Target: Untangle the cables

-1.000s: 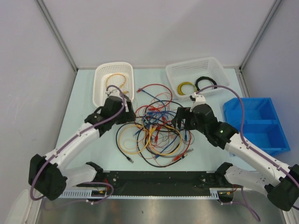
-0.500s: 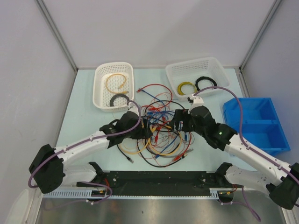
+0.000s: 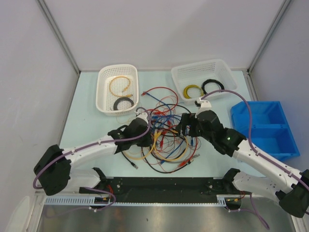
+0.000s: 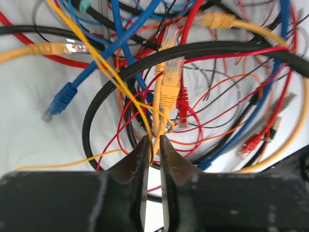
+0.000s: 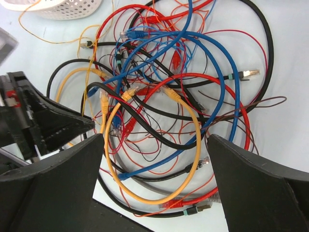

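Note:
The cables (image 3: 164,137) lie in one tangled heap of red, blue, yellow-orange and black wires at the table's middle. My left gripper (image 3: 147,129) is low at the heap's left side. In the left wrist view its jaws (image 4: 154,144) are nearly together, pinching a thin yellow cable (image 4: 169,87). My right gripper (image 3: 186,126) hovers over the heap's right side. Its fingers (image 5: 227,159) stand wide open above the cables (image 5: 183,96) with nothing between them. The left gripper (image 5: 48,121) also shows at the left of the right wrist view.
A white basket (image 3: 103,84) at the back left holds a yellow-orange cable and a black coil. A second white basket (image 3: 179,77) at the back right holds a yellow coil and a black coil. A blue two-part bin (image 3: 285,142) stands at the right edge.
The left arm swung from the back-left basket, leaving a black coil there, down into the heap, and its jaws closed on a yellow cable. The right arm stayed put.

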